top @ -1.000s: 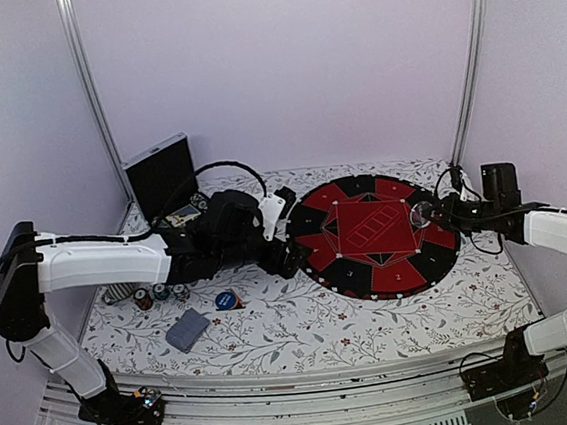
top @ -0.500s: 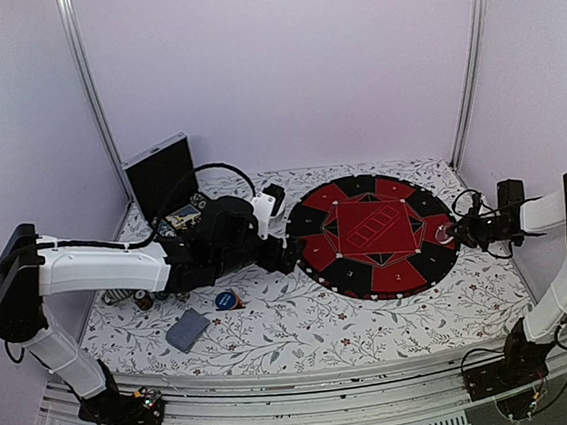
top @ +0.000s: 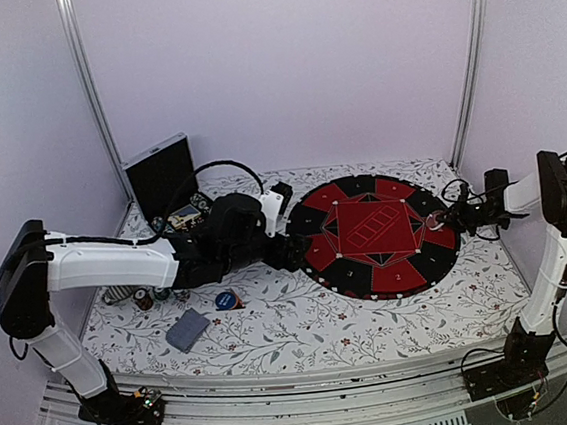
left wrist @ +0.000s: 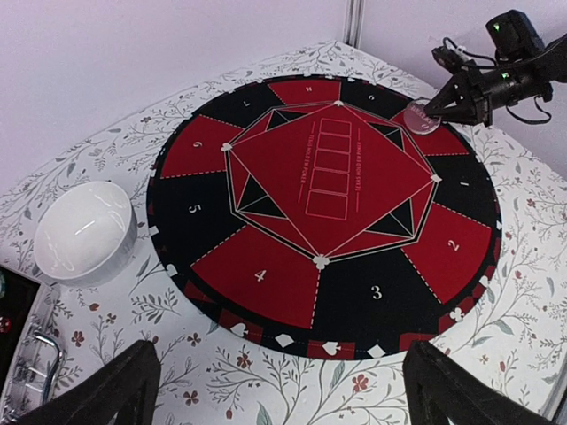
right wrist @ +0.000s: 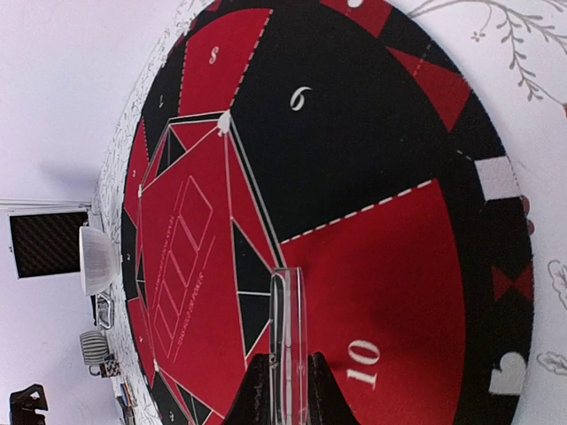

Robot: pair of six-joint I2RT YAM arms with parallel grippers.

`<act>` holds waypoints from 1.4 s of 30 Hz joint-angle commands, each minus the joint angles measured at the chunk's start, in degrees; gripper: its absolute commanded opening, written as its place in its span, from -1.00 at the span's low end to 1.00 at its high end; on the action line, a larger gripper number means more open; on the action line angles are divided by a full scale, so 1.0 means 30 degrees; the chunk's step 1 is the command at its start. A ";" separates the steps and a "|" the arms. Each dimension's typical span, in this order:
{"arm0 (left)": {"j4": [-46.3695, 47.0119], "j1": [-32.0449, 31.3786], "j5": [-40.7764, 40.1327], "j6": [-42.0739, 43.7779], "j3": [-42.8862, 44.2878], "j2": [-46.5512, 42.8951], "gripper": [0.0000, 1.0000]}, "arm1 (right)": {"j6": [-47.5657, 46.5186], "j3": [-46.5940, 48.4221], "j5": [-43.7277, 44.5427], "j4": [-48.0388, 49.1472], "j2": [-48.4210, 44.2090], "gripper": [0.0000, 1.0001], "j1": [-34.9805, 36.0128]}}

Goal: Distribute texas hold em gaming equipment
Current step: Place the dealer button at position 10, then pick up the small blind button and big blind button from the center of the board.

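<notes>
Disc (right wrist: 288, 328) — pinched flat in the right claw (right wrist: 285, 390), hanging just over the mat's (left wrist: 204, 212) red wedge 10. The left claw (left wrist: 282, 381) is spread wide across the mat — the right arm is nearer.

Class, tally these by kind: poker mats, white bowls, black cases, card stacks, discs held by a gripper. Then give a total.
Poker mat: 1
White bowl: 1
Black case: 1
Card stack: 1
Disc held by the right gripper: 1
Total: 5
</notes>
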 commanded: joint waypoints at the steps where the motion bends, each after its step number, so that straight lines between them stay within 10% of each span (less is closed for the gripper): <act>1: -0.0236 -0.0156 -0.0059 0.0168 0.0484 0.0283 0.96 | -0.0315 0.0751 0.0404 -0.0590 0.1258 -0.80 -0.0013; 14: -0.0501 -0.0185 0.0009 0.0315 0.0829 0.0596 0.96 | -0.1550 0.0484 0.5022 -0.3578 -0.1217 0.27 -0.0139; 25: 0.0228 -0.0233 -0.1367 0.0611 -0.0913 -0.1745 0.96 | -0.2878 0.0246 1.1831 -0.6803 -0.8880 0.57 0.2563; 36: -1.3403 0.1359 0.0576 -0.5496 -0.1912 -0.5409 0.96 | -0.1505 -0.1010 1.3580 -0.9020 -1.3813 0.58 0.9108; 42: -1.3013 0.3531 0.2865 -0.6672 -0.4864 -0.6228 0.96 | -0.0888 -0.0493 1.4315 -0.8968 -1.2379 0.58 1.3095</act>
